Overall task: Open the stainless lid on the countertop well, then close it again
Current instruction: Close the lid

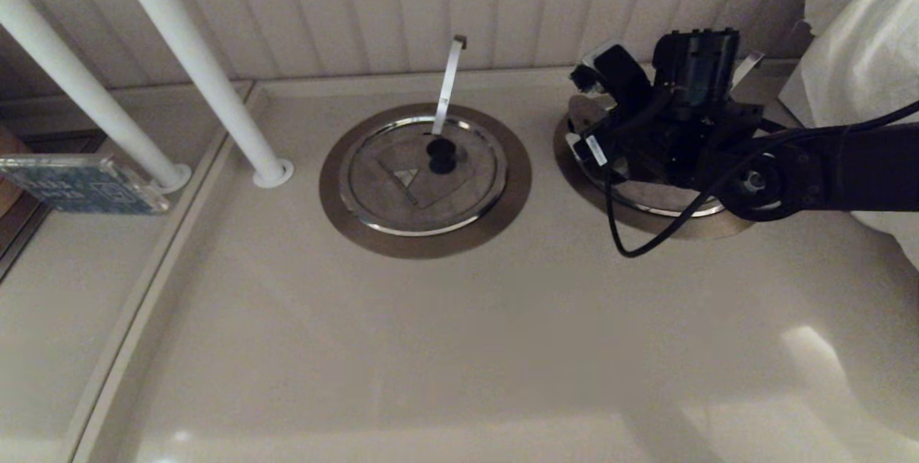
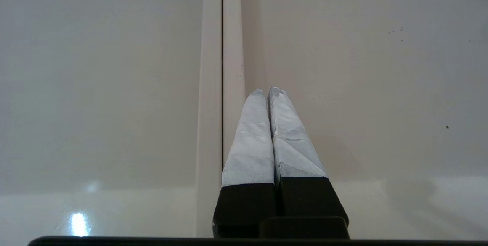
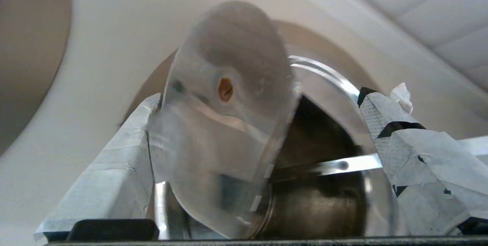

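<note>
In the right wrist view the stainless lid (image 3: 221, 124) stands tilted up on edge, its underside towards the camera and blurred. Behind it the countertop well (image 3: 324, 200) shows open and dark, with the flat metal strip (image 3: 335, 166) crossing it. My right gripper (image 3: 259, 101) is open, its taped fingers (image 3: 114, 162) wide apart on either side of the lid, which leans at one finger. In the head view the right gripper (image 1: 650, 136) covers the well's ring (image 1: 646, 222) at the right and hides most of the lid. My left gripper (image 2: 267, 89) is shut and empty over a counter seam.
A twin lid (image 1: 402, 197) with a black knob and near-vertical strip (image 1: 449, 82) sits closed in its ring (image 1: 502, 197) mid-counter. Two white poles (image 1: 208, 82) stand at the left, a blue box (image 1: 79, 183) beyond them. White cloth (image 1: 861, 54) hangs at the far right.
</note>
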Tool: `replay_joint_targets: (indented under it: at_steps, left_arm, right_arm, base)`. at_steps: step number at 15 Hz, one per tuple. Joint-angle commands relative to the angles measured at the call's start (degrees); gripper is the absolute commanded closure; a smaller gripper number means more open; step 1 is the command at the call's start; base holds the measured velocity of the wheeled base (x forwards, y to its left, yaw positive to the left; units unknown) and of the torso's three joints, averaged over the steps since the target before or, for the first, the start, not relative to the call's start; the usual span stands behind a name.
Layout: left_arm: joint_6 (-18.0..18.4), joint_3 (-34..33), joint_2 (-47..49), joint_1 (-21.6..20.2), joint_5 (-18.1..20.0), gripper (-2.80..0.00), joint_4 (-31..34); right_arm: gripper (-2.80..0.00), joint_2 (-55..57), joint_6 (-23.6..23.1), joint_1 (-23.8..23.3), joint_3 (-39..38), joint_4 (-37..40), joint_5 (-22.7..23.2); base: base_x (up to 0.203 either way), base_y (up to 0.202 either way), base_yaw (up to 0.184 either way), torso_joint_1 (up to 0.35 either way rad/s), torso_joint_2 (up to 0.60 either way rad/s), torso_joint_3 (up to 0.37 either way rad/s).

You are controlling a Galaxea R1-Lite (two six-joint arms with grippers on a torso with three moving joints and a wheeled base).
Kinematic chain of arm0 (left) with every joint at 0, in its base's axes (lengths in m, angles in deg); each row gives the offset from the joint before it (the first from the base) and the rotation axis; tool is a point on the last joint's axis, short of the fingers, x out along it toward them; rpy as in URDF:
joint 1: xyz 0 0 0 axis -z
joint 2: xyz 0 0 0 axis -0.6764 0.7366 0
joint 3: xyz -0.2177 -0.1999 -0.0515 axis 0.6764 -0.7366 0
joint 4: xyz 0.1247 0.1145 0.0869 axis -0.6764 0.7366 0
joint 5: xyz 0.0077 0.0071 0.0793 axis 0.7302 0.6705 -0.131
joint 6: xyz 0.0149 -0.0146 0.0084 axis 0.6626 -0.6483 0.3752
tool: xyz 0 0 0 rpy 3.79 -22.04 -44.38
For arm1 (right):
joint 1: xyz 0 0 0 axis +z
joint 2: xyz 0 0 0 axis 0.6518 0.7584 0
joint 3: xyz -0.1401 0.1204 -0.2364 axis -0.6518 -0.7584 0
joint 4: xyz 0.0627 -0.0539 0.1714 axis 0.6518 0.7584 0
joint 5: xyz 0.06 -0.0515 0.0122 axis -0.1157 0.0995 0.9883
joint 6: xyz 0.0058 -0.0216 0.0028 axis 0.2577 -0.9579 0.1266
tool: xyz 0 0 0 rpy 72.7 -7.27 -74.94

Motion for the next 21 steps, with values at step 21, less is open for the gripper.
replay_joint_targets:
  at_steps: [21]
  left_arm:
    - [-0.07,-0.02,-0.09,0.0,0.0,0.0,-0.01]
  right_arm:
    - [-2.8,-30.62,0.08,-12.65,-24.07,-0.12,1.02]
  base:
    - [0.0,0.0,0.0,0.0,0.0,0.0]
